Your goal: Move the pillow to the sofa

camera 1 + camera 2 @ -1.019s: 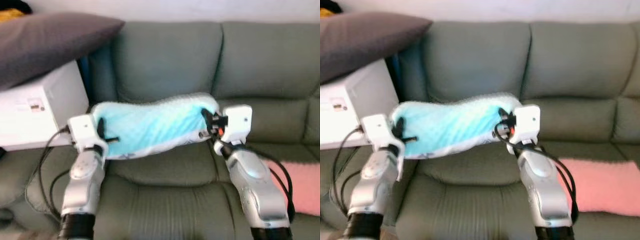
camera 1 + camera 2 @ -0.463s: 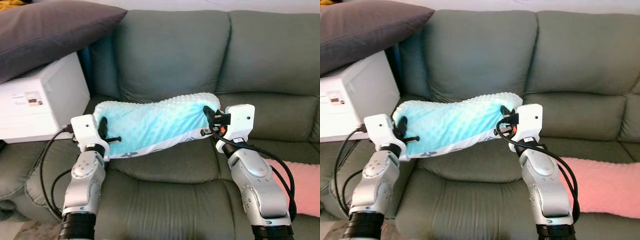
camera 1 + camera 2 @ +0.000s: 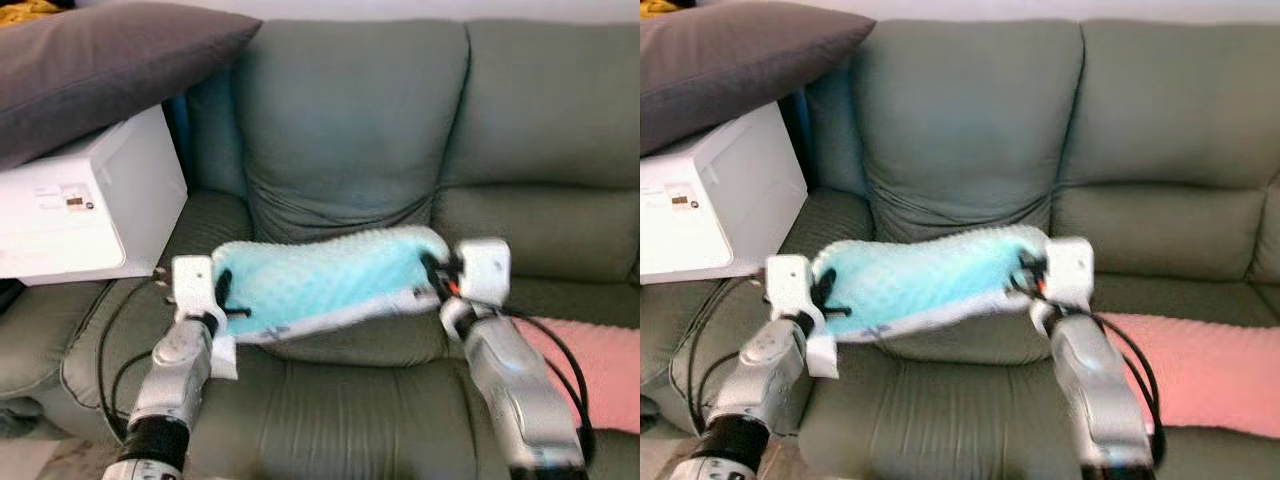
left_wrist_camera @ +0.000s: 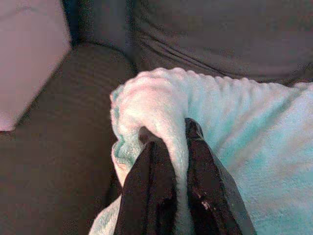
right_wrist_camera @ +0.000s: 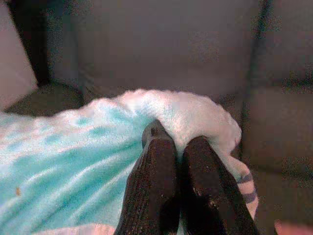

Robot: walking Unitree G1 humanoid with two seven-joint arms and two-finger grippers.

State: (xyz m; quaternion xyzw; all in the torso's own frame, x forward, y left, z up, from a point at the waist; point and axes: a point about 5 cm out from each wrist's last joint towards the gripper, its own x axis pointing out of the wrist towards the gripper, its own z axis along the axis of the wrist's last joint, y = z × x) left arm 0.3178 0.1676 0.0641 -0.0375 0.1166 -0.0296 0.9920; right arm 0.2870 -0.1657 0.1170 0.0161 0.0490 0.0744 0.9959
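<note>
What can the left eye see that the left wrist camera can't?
Left eye view: the grey pillow lying on the white box, a pink blanket on the seat, and the right end effector pinching the other end of the turquoise pillow.

Left wrist view: a close-up of the left end effector with pillow fabric squeezed between its black fingers.

Both: the turquoise pillow over the grey-green sofa.

Grey-green sofa [image 3: 350,130], a pink blanket [image 3: 1200,365] on its seat, a white box [image 3: 85,205] on its arm.
</note>
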